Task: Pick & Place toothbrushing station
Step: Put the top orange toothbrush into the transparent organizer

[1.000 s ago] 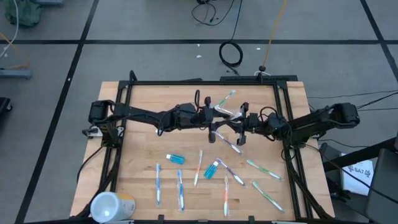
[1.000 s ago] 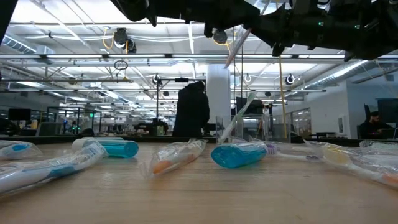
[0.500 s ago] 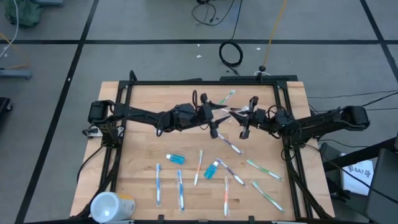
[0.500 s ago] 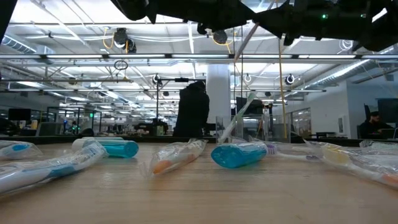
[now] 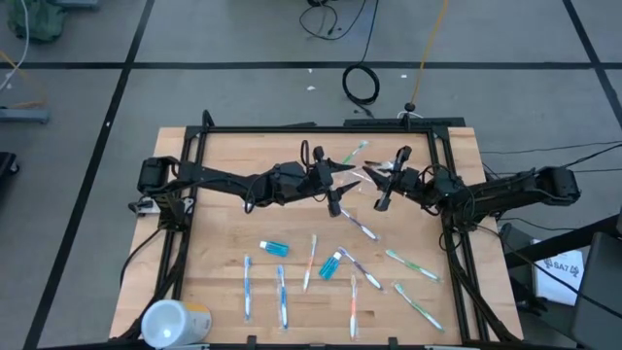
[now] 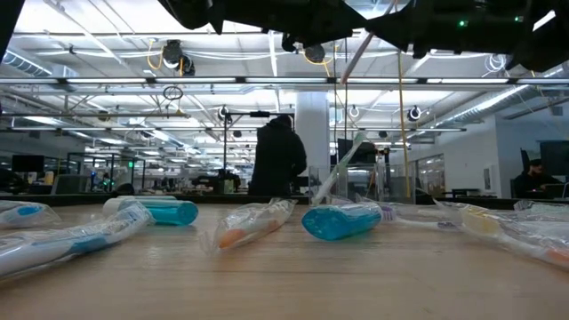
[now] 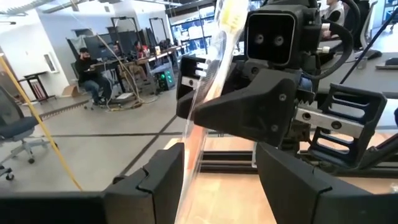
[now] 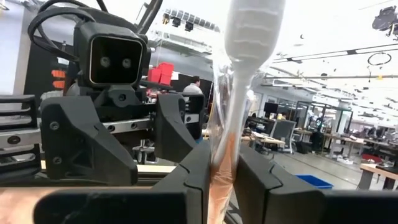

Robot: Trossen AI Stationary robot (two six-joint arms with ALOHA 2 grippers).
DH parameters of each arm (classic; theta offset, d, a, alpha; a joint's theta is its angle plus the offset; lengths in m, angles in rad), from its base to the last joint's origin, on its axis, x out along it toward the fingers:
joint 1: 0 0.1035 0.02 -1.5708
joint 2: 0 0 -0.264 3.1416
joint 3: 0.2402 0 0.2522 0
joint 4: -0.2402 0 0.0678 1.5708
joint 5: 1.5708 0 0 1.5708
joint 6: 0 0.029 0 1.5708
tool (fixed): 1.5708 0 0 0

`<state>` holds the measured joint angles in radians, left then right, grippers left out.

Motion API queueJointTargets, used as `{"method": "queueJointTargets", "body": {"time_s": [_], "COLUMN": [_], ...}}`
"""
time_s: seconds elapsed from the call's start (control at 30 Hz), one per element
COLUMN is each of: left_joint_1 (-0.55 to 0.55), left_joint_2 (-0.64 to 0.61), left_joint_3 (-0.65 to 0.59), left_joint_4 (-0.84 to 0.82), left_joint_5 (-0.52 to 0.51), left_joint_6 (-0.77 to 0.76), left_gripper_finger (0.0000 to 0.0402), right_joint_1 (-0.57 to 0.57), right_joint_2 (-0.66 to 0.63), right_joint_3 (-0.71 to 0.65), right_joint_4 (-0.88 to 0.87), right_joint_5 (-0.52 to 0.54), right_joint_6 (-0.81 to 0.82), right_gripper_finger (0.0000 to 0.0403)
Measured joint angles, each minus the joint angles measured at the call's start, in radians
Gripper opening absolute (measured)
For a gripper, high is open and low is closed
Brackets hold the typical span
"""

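My right gripper is shut on a toothbrush in a clear wrapper, above the table's far middle. My left gripper faces it from the table's left, open. Its fingers stand on either side of the wrapper; I cannot tell whether they touch it. Several wrapped toothbrushes and two blue toothpaste tubes lie flat on the near half of the table. One more toothbrush stands leaning at the far side. The clear cup there holds it. My right gripper pinches the wrapped toothbrush's handle between its two fingers, which lie across it. The fingers come level from the table's right side. The toothbrush is lifted clear of the table and stands steeply, its head end up, as the low view also shows.
A large white and yellow cylinder lies at the near left corner. A dark frame runs round the table's edges. A green toothbrush and another lie at the near right. People stand in the room beyond the table.
My right gripper has drawn away from my left gripper, toward the table's right edge and a little toward the far edge. It has taken the wrapped toothbrush with it. The toothbrush stays clear of the table.
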<state>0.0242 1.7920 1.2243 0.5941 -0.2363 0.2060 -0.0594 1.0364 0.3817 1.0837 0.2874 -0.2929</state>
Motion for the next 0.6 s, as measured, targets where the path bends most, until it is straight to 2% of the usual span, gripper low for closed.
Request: {"method": "queueJointTargets", "body": {"time_s": [0.6], "left_joint_1": [0.0], "left_joint_2": [0.0], "left_joint_3": [0.0], "left_joint_4": [0.0], "left_joint_5": [0.001], "left_joint_6": [-0.005], "left_gripper_finger": [0.0196], "right_joint_1": [0.0], "right_joint_2": [-0.002], "right_joint_3": [0.0], "right_joint_4": [0.004], "right_joint_5": [0.0], "right_joint_6": [-0.008], "right_gripper_finger": [0.0037]}}
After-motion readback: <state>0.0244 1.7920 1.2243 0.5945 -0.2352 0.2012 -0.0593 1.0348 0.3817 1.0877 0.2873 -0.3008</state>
